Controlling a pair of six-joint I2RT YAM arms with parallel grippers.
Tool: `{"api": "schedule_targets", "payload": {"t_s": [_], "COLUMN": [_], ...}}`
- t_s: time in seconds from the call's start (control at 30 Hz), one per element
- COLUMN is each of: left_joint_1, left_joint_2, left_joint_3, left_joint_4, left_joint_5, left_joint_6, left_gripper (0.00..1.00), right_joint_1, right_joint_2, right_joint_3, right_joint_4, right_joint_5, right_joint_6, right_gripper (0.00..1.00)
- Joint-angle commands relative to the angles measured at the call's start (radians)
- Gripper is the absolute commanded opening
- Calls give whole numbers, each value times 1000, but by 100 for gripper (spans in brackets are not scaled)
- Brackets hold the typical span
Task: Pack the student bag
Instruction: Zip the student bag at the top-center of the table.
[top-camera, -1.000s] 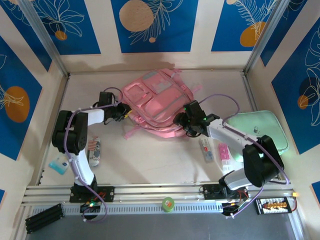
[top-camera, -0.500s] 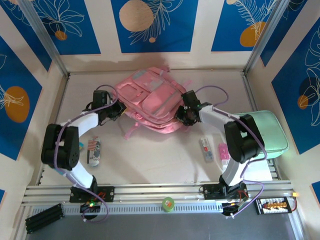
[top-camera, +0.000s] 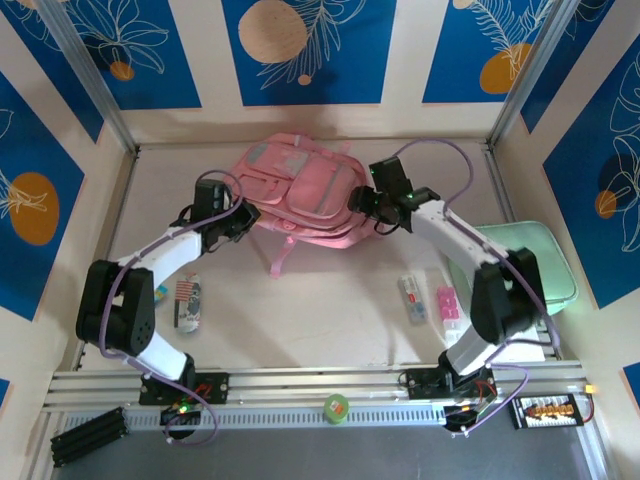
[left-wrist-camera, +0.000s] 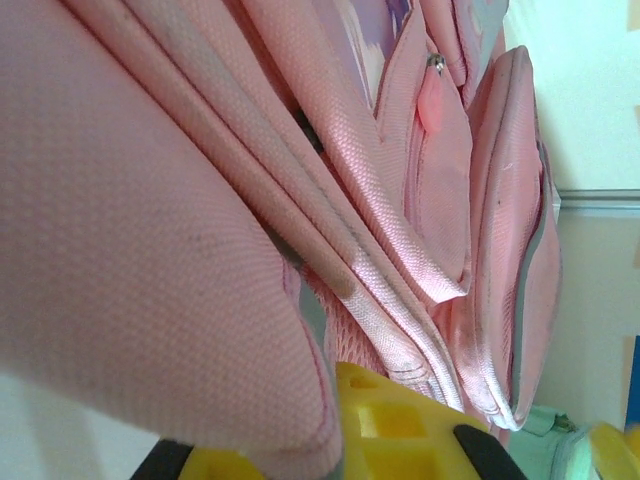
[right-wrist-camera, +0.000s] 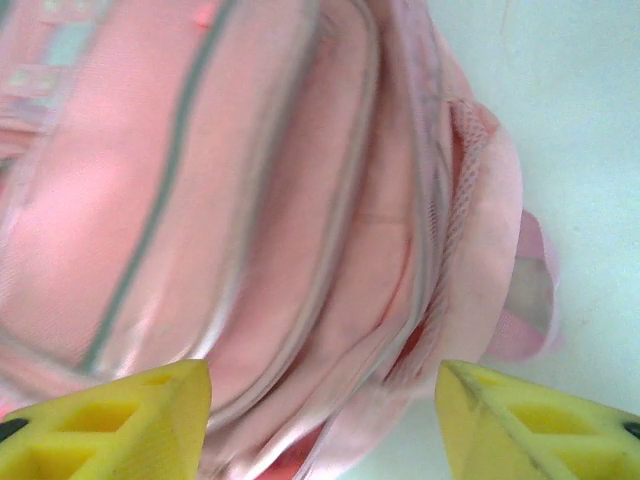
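Near rail: one green tape roll (top-camera: 336, 407) is sitting at the middle.

Worktop (top-camera: 320, 330), near half: four small items are lying here, a blue one partly hidden by the left arm.
- One striped item (top-camera: 188, 303) is lying on the left, beside the left arm.
- One white item (top-camera: 411, 298) and one pink-and-white item (top-camera: 447, 304) are lying side by side on the right.
- Print on these three is too small to read.

One mint-green case (top-camera: 535, 262) is lying at the right edge, partly behind the right arm.

Far half: one student bag (top-camera: 300, 190), pink, is lying front-up at the middle of the worktop, close to the back wall. Its paler pocket panel is facing upward, and one strap (top-camera: 282, 256) is trailing toward the near side.

The left gripper (top-camera: 235, 222) is gripping the bag's left edge. In the left wrist view a fold of pink fabric is draping over one yellow finger (left-wrist-camera: 390, 425). The fingers are pinching it. One pink zip pull (left-wrist-camera: 432, 100) is showing on a pocket there.

The right gripper (top-camera: 365, 205) is sitting at the bag's right edge. Its fingers (right-wrist-camera: 110, 420) are standing spread wide, with the bag's side seams showing between them.
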Motion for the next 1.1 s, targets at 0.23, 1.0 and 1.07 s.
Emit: {"api": "schedule_targets", "payload": {"t_s": [0.23, 1.0, 1.07], "left_joint_1": [-109, -159, -158], "left_joint_2": [-107, -109, -110], "left_joint_3": [50, 61, 62], "left_joint_4": [26, 21, 17], "left_joint_5": [-113, -127, -129], "left_joint_6": [-73, -8, -6], "left_gripper": [0, 0, 0], "right_joint_1": [311, 390, 390], "right_joint_2": [-47, 332, 336], "right_joint_3": [-21, 306, 309], "right_joint_4": [-61, -159, -156], "right_joint_5": [123, 168, 173], "right_joint_6": [109, 113, 117], "right_gripper": [49, 27, 26]}}
